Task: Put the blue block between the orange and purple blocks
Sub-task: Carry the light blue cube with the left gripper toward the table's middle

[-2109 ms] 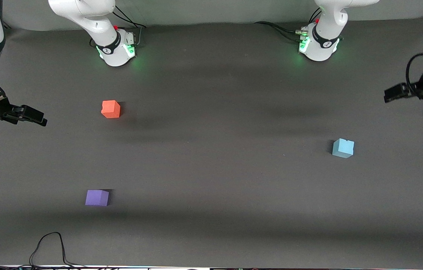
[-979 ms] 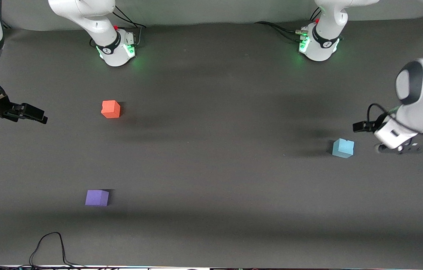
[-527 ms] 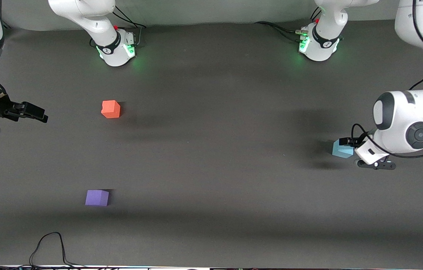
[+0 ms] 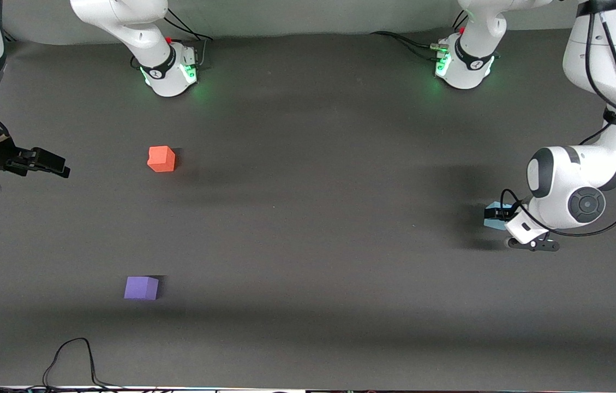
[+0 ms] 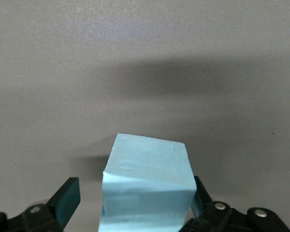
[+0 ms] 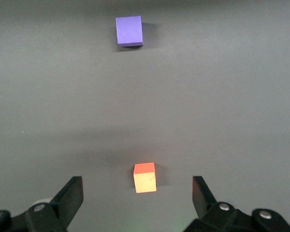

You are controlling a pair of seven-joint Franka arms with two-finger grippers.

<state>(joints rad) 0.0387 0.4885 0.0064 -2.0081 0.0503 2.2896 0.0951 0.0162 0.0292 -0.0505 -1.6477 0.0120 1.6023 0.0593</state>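
Sky-blue foam, the blue block (image 4: 493, 215) is sitting at the front view's right edge on the dark table (image 4: 308, 229), between the left gripper's (image 5: 135, 205) wide-spread fingers. The orange block (image 4: 161, 159) and purple block (image 4: 141, 287) are lying center-left, open mat between them. The right gripper (image 4: 48, 164), fingers wide, is waiting at the frame's left edge.

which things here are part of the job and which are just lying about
Part of the job:
- blue block, between the open left tool's fingers
- orange block
- purple block, nearer the front camera than the orange

Just lying about:
- black cable at the table's front edge
- right tool, open, waiting
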